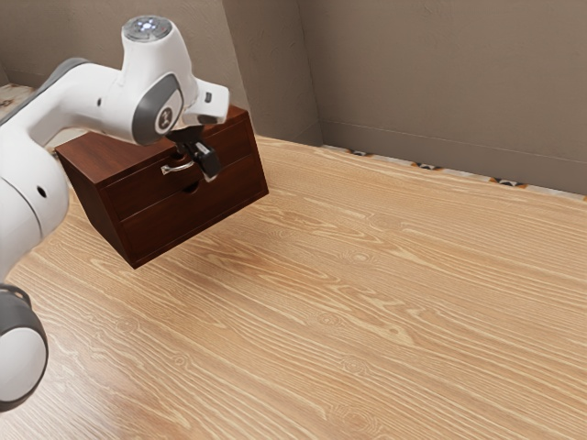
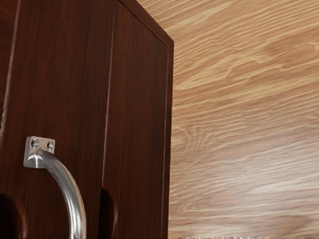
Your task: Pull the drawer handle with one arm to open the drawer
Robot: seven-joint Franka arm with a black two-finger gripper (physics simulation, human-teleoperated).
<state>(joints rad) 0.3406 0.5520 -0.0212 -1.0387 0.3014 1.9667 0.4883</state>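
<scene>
A dark wooden cabinet [image 1: 156, 215] with two drawers stands on the wooden tabletop at the exterior view's left. The upper drawer [image 1: 138, 183] carries a curved silver handle [image 1: 177, 168], and its front looks flush with the lower drawer's front. My black gripper [image 1: 204, 158] hangs right at that handle, just to its right in the exterior view. Up close in the wrist view, the handle [image 2: 60, 184] arcs from its screwed mounting plate down toward my hand, against the dark drawer front [image 2: 65, 89].
The light wooden tabletop [image 1: 385, 293] stretches wide to the exterior view's right and front of the cabinet. Grey walls [image 1: 440, 73] close the back. My white arm [image 1: 83, 101] passes over the cabinet's top.
</scene>
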